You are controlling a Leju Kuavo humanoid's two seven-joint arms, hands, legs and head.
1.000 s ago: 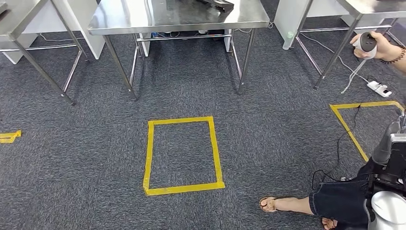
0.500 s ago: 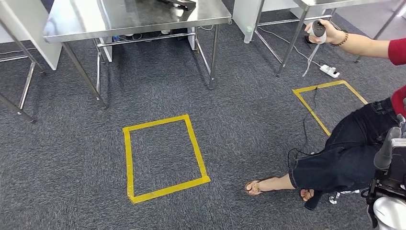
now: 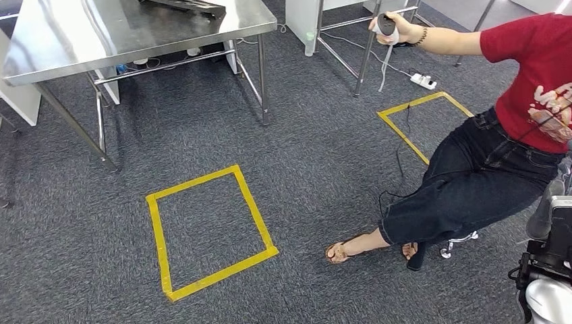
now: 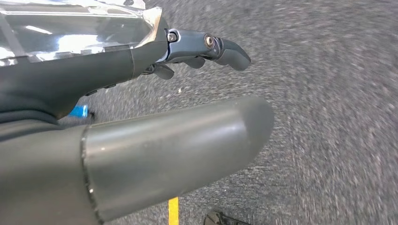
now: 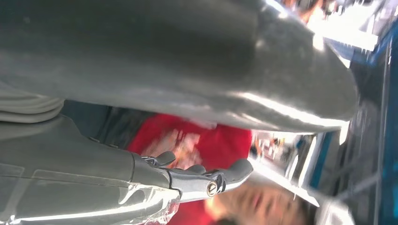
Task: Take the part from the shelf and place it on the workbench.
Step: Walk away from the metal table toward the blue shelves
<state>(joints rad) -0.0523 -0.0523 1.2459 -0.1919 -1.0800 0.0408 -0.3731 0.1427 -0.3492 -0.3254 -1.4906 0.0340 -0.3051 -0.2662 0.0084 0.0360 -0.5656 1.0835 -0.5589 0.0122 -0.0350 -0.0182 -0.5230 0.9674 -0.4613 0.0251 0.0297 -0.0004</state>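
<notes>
My left hand (image 4: 117, 70) hangs over grey carpet in the left wrist view, its thumb (image 4: 187, 145) and darker fingers (image 4: 225, 47) apart with nothing between them. My right hand (image 5: 141, 178) is likewise empty, fingers (image 5: 225, 176) spread, with a person's red shirt behind it. In the head view my right arm (image 3: 550, 270) hangs at the lower right edge. A steel workbench (image 3: 81, 40) stands at the upper left, and a dark flat object (image 3: 182, 5) lies on its far side; I cannot tell whether it is the part.
A person in a red shirt (image 3: 533, 74) sits at the right, legs stretched across the carpet, a sandalled foot (image 3: 340, 251) near the middle, a controller (image 3: 386, 25) in a raised hand. Yellow tape squares (image 3: 156, 236) (image 3: 413, 103) mark the floor. A power strip (image 3: 423, 81) and cables lie beyond.
The whole head picture has shifted left and tilted, so the camera has turned right. The seated person now shows far more. My right arm stays at the lower right edge.
</notes>
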